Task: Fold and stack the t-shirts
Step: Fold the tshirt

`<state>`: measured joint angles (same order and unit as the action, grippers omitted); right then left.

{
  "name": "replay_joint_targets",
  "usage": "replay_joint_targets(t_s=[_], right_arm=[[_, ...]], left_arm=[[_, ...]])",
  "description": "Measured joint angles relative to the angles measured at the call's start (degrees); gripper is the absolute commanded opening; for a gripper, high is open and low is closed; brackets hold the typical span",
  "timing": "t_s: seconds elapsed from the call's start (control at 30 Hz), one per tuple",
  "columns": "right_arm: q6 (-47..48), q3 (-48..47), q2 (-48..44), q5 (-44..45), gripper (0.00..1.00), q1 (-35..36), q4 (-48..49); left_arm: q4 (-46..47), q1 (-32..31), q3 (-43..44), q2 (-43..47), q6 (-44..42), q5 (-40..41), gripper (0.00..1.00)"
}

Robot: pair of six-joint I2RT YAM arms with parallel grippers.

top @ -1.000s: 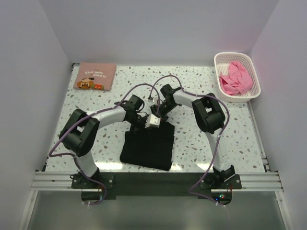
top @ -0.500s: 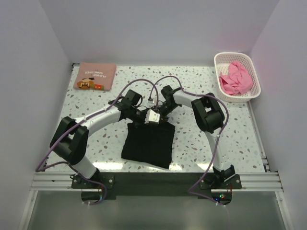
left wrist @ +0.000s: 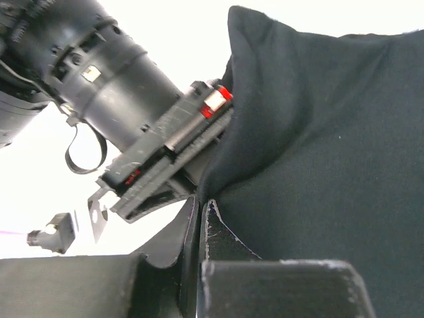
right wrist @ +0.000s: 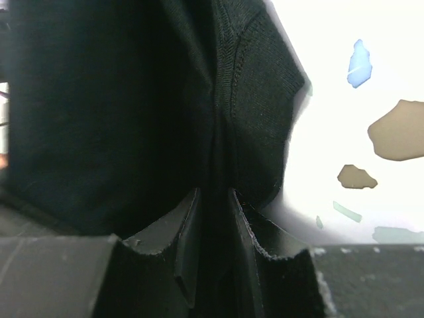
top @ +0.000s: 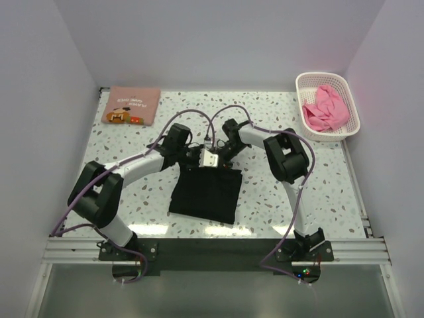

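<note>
Both of your arms meet at the upper edge of the black t-shirt (top: pixel 205 195), which lies flat just below the middle of the overhead frame on the speckled table (top: pixel 285 199).

Your left gripper (left wrist: pixel 202 213) is closed to a hairline. The cloth puckers in towards its tips at the bottom centre of the left wrist view, so it reads as a pinch on the shirt's edge. Your right gripper (right wrist: pixel 215 209) is part open around a stitched fold of the same shirt, with black fabric filling the slot between its fingers. In the left wrist view the right pincer shows at the upper left, part open at the same edge close beside the left one.

With the two grippers this close along one edge, you look set to let go of that edge with the left one.

The salmon-pink printed t-shirt (top: pixel 132 106) lies folded flat at the upper left, probably as the base of the stack. The bright pink t-shirt (top: pixel 324 109) sits crumpled in the basket (top: pixel 328 137) at the upper right, not yet folded.

Compared with a second ago, the black shirt has slid up the frame, and both its upper and lower edges now lie higher. Its outline has tightened into a neater rectangle. Your left arm has stretched further in towards the centre, while the right arm has barely shifted. The other two shirts and the basket are where they were.
</note>
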<state>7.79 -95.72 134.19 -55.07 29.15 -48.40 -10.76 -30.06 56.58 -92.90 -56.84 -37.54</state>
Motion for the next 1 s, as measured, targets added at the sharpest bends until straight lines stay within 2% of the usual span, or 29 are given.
replay_joint_targets(t_s=[0.1,0.17,0.23,0.3,0.4,0.57,0.73,0.8,0.93,1.0], right_arm=[[0.5,-0.9,0.4,0.0,0.31,-0.2,-1.4],[1.3,-1.8,0.5,0.5,0.33,-0.3,-2.7],[2.1,-3.1,0.5,1.9,0.37,-0.3,-4.3],[3.3,-4.7,0.5,3.7,0.40,-0.3,-6.2],[5.2,-7.0,0.4,7.1,0.42,-0.3,-9.2],[9.9,-13.6,0.4,14.4,0.47,-0.4,-16.9],[15.4,-25.0,0.4,20.5,0.52,-1.1,-23.9],[16.9,-27.6,0.4,22.5,0.57,-1.5,-24.8],[19.5,-29.0,0.0,24.5,0.68,-3.8,-26.2],[20.8,-27.7,-0.8,24.6,0.68,-5.6,-26.2]], left_arm=[[3.0,0.0,-2.7,0.5,-1.0,0.3,0.00],[4.2,0.0,-3.6,0.8,-1.5,0.3,0.04],[5.8,0.0,-4.5,1.1,-2.4,0.4,0.20],[7.5,0.0,-5.4,1.3,-2.8,0.8,0.31],[9.5,0.0,-6.4,1.7,-3.0,1.8,0.38],[8.3,0.8,-6.6,5.2,-2.6,1.6,0.41],[-0.4,4.6,-3.5,10.1,-0.8,-1.8,0.43],[-5.7,7.0,-0.2,9.8,-0.6,-2.9,0.44],[-16.1,12.6,8.4,5.1,1.2,-5.5,0.45],[-21.9,15.3,14.4,-0.2,1.8,-7.1,0.46]])
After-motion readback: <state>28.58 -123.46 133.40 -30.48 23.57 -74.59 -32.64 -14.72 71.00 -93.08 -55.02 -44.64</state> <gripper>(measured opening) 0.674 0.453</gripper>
